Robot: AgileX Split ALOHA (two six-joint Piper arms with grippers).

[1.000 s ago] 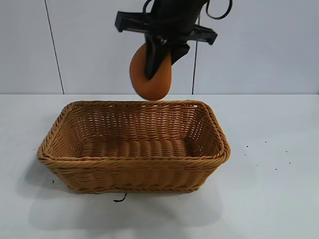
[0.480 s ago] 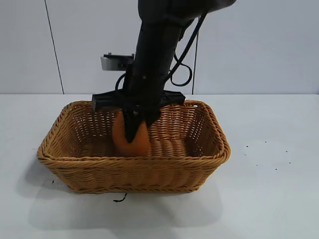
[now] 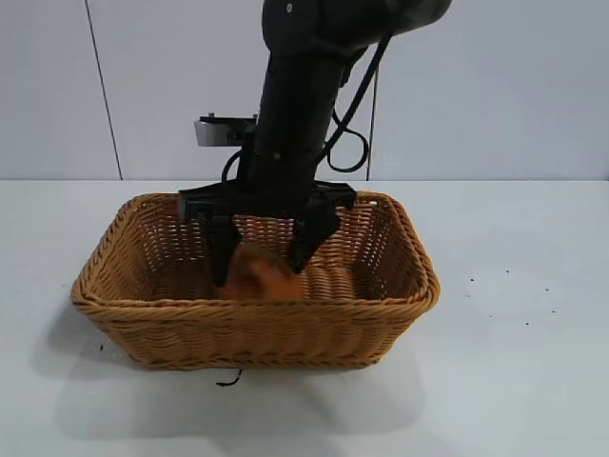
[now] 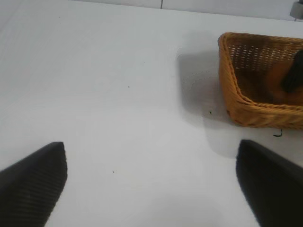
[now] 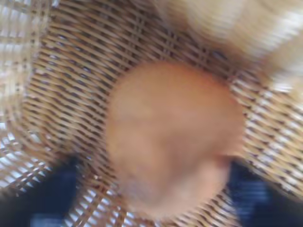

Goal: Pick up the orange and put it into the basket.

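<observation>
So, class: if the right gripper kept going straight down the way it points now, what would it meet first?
Most likely the orange, lying in the basket directly beneath the open right gripper. The basket's woven floor comes after it, though exact depth is hard to judge.

Bright even light; soft shadow left of basket [image 3: 409, 249]; right wrist view blurred.

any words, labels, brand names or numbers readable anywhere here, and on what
None: no readable text shows in any view.
The wicker basket is plain weave, with no tag or label.
The orange inside it carries no sticker that can be seen.
The right arm's claw and its black housing show no legible marking.
The left claw shows only dark fingers.
The white table bears only small dark specks, not print.
</observation>
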